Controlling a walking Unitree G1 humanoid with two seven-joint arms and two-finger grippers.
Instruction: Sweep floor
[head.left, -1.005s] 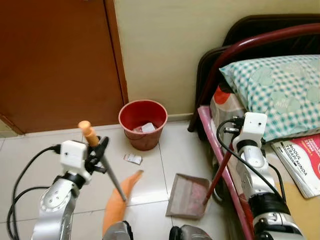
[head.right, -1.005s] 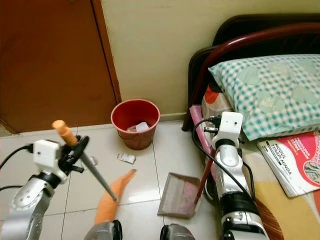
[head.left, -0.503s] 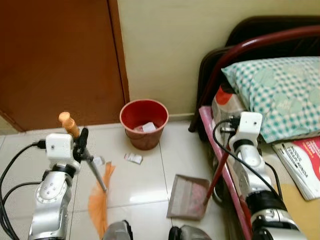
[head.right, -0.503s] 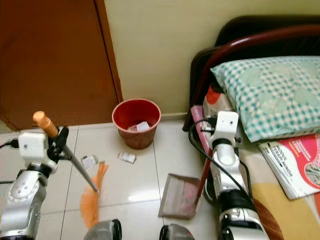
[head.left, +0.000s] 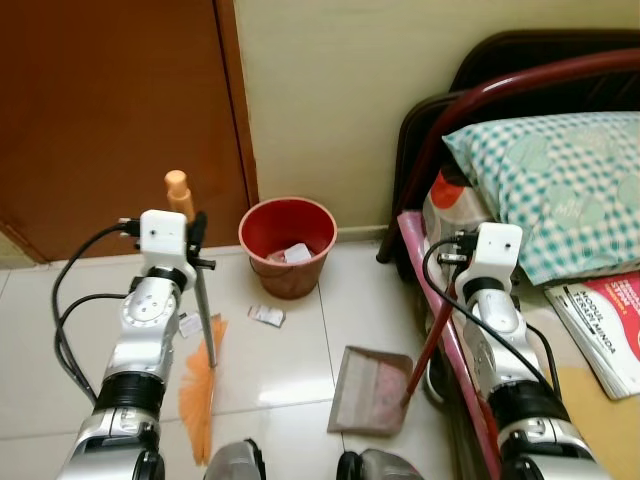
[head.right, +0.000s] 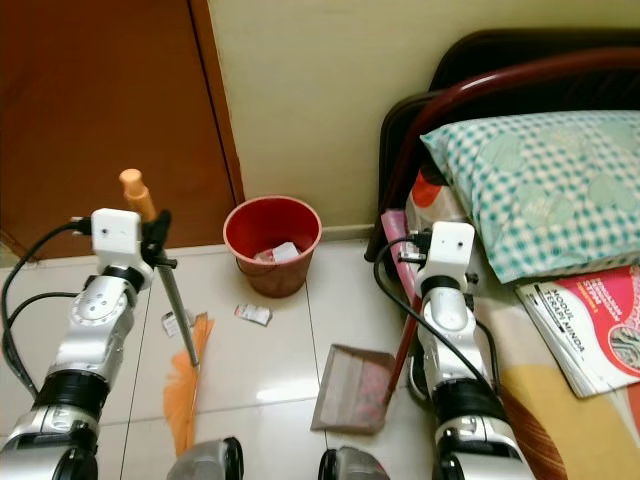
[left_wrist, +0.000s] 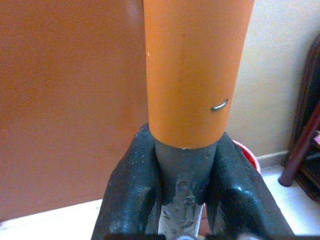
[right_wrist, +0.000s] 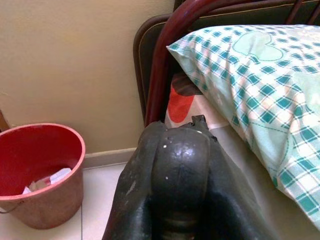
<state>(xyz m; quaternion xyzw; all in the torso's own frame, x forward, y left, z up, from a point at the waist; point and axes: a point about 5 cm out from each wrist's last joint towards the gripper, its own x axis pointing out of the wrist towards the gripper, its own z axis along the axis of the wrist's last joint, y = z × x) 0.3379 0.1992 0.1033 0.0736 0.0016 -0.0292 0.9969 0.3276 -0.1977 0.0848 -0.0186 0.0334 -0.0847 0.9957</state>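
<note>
My left gripper (head.left: 196, 243) is shut on the grey shaft of a broom just below its orange handle end (left_wrist: 195, 70). The broom stands nearly upright, and its orange bristles (head.left: 198, 398) rest on the white tiles to my left. One crumpled paper scrap (head.left: 189, 324) lies beside the bristles, another paper scrap (head.left: 266, 316) lies in front of the red bucket (head.left: 287, 245). My right gripper (head.left: 457, 283) is shut on the dark red handle (head.left: 430, 340) of a brownish dustpan (head.left: 368, 390), which sits on the floor by the bed.
A bed with a maroon frame (head.left: 520, 85), a checked pillow (head.left: 560, 180) and a pink book (head.left: 605, 325) fills the right side. A brown door (head.left: 110, 120) and a cream wall (head.left: 330, 90) close off the back. The bucket holds some paper.
The left arm has swung the broom from the middle of the floor to the left and stood it more upright. The bristles now lie by the left scrap. The dustpan has barely shifted.
</note>
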